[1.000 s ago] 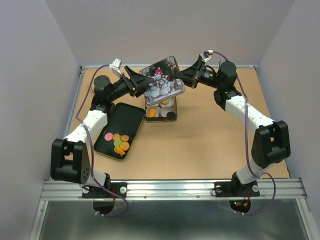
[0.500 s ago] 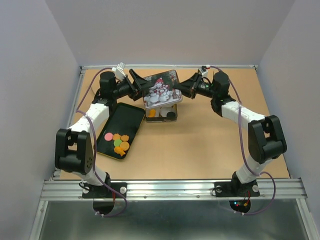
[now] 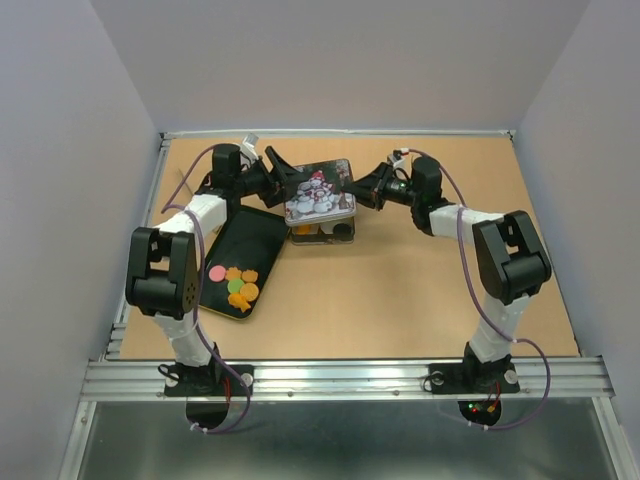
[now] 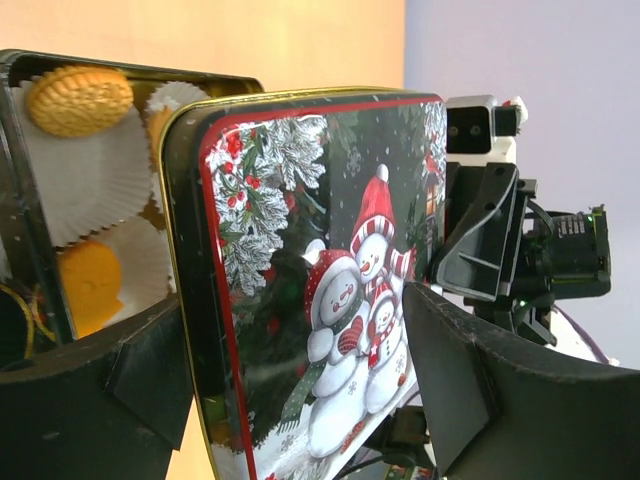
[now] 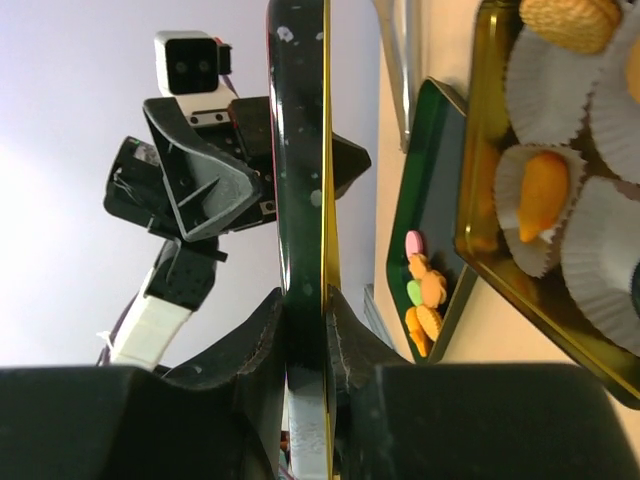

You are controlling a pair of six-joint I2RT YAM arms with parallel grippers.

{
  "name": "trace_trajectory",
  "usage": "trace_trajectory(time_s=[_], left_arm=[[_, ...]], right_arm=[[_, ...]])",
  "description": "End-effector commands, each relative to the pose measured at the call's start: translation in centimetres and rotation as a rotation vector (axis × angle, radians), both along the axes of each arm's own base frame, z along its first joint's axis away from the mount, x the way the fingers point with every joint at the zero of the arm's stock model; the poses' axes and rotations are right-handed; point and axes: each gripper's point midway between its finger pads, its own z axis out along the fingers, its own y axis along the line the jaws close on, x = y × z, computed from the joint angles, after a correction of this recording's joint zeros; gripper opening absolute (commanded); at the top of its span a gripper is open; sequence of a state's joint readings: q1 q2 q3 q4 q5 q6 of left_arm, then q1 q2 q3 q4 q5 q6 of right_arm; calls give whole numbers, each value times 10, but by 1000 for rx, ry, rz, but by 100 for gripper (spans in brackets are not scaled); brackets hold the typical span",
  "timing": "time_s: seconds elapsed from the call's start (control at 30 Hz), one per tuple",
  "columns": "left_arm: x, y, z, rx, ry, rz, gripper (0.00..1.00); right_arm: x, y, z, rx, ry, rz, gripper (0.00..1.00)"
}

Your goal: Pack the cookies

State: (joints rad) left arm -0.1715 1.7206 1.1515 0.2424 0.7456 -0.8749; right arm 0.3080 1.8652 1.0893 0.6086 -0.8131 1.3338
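Note:
The cookies (image 3: pixel 238 285), mostly orange with a pink and a green one, lie in a heap at the near end of a dark green tray (image 3: pixel 245 235); they also show in the right wrist view (image 5: pixel 420 295). A snowman tin lid (image 3: pixel 320 190) hangs tilted just over an open gold-rimmed tin (image 3: pixel 325 230). My right gripper (image 3: pixel 357 187) is shut on the lid's right edge, seen edge-on between its fingers (image 5: pixel 303 295). My left gripper (image 3: pixel 283 172) is open, and its fingers straddle the lid's left end (image 4: pixel 295 305).
The tin (image 4: pixel 22 200) holds white paper cups (image 4: pixel 90 170) with larger round biscuits (image 4: pixel 78 98) in them. The green tray lies left of the tin, near the table's left edge. Both arms reach in low over the far half of the table.
Both grippers have moved down with the lid. The lid now lies flatter and lower, close over the open tin.

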Motion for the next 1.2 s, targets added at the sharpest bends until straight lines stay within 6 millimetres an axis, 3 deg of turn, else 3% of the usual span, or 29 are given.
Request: trace_trajectory(time_s=[0.0, 0.23, 0.4, 0.8, 1.1, 1.17], left_arm=[[13, -7, 39, 9, -185, -54, 86], [20, -7, -2, 64, -128, -68, 86], [27, -7, -13, 89, -117, -71, 86], [48, -6, -21, 148, -122, -61, 85], [56, -9, -23, 181, -120, -64, 85], [57, -6, -23, 199, -119, -57, 85]], right_arm=[[-19, 6, -46, -63, 57, 63, 4], [-24, 4, -84, -109, 119, 83, 9], [-27, 4, -98, -128, 146, 95, 10], [-26, 3, -116, -182, 169, 112, 16], [-14, 4, -120, -219, 172, 108, 27], [-13, 4, -121, -220, 176, 107, 36]])
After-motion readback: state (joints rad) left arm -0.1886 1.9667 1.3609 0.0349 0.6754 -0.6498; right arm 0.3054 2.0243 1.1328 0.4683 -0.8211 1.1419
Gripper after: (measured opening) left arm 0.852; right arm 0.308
